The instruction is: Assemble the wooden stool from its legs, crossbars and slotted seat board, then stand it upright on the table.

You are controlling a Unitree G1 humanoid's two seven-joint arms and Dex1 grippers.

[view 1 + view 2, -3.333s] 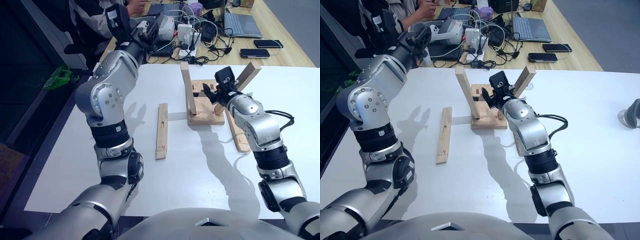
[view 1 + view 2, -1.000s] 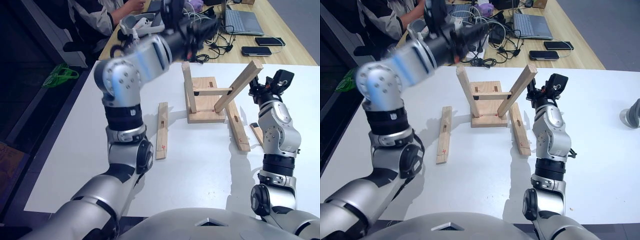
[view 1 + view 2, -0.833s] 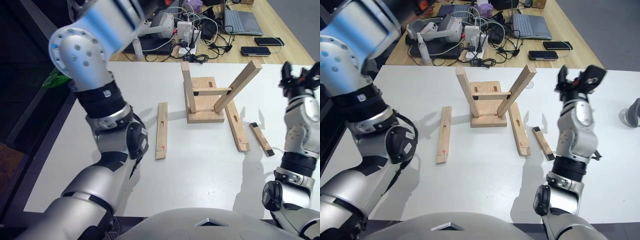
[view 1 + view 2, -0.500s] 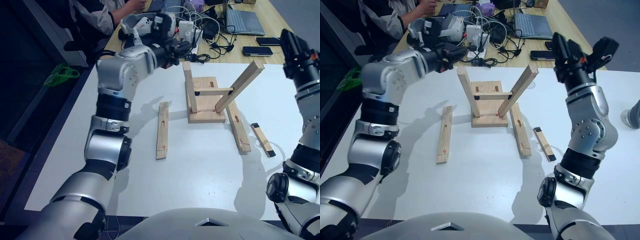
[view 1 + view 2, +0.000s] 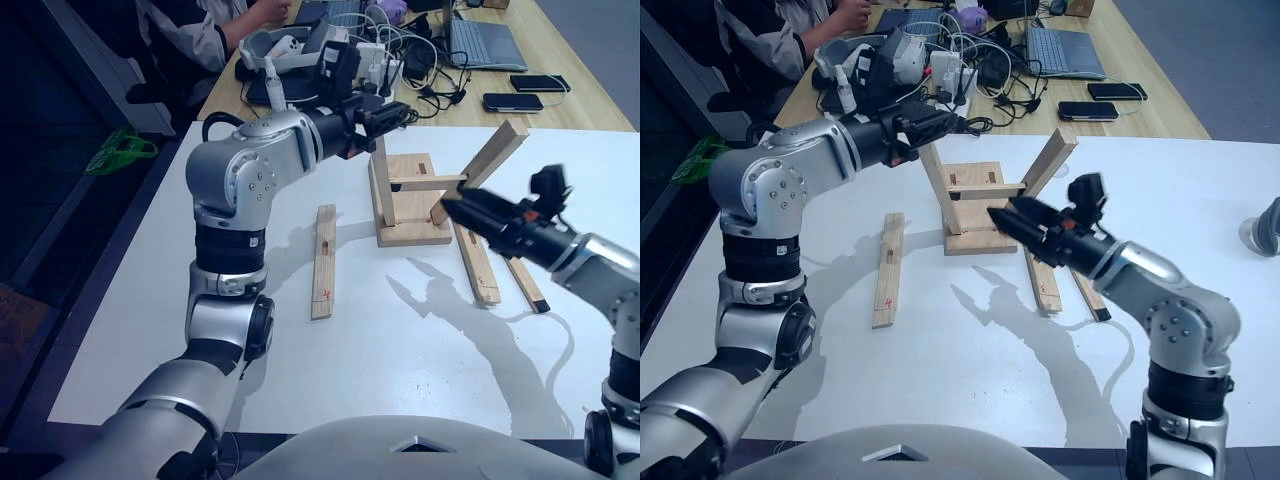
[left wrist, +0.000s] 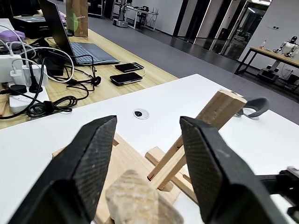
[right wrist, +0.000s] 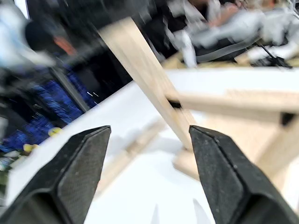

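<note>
On a white table [image 5: 400, 350] the half-built stool sits upside down: its pale square slotted seat board [image 5: 405, 215] lies flat, a light wooden leg [image 5: 380, 185] rises from it almost straight up, a second light wooden leg [image 5: 488, 160] slants up and off to the robot's right, and a thin wooden crossbar [image 5: 425, 183] runs level between the two. The left gripper [image 5: 390, 112] hovers with its jaws part open, the near-vertical leg's top end just between them and untouched. The right gripper [image 5: 1008, 218], jaws likewise apart and holding nothing, points at the frame low down; the near-vertical leg and the crossbar stand just ahead of its opening. Well outside both sets of jaws lie a loose slotted wooden leg [image 5: 322, 262], its long axis running away from the robot, another loose wooden leg [image 5: 482, 278] beside the seat board, and a short dark-tipped wooden crossbar [image 5: 527, 282] next to it. The bare timber looks light, stiff and dry enough to grip without slipping, but the push-fit joints probably give easily. The safest hold is likely across a leg's narrow faces near mid-length, with the seat board kept steady.
</note>
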